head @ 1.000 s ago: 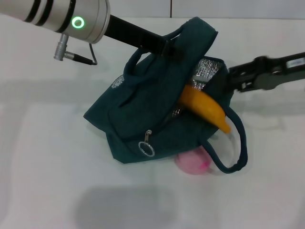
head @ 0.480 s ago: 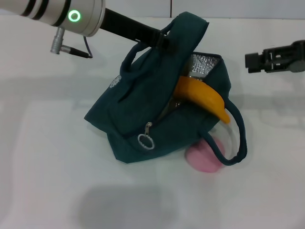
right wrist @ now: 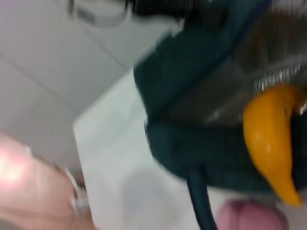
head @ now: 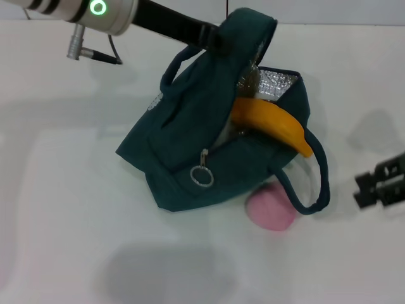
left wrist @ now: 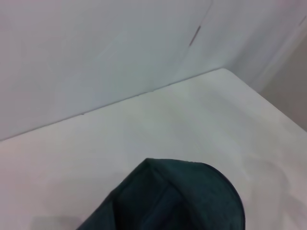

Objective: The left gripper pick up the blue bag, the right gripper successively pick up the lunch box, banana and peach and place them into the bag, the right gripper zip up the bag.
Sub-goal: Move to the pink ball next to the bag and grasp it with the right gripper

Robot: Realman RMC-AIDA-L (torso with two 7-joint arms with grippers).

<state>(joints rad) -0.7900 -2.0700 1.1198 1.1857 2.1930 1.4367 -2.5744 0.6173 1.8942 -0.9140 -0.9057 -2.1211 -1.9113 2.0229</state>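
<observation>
— On the white counter point(head: 63, 209), where does the blue bag point(head: 190, 145) sit?
— Mid-counter, its mouth open; the left gripper point(head: 212, 39) comes in from the far left, its jaws clamped on the bag's raised top edge.
— And the right gripper point(head: 373, 187)?
— Low at the right edge, well apart from the bag; whether its jaws are open I cannot tell.
— The banana point(head: 272, 125)?
— Lying across the bag's opening, its tip poking past the rim.
— The peach point(head: 271, 209)?
— On the counter, against the bag's near side, beside a handle loop.
— Any writing?
— None readable.
</observation>
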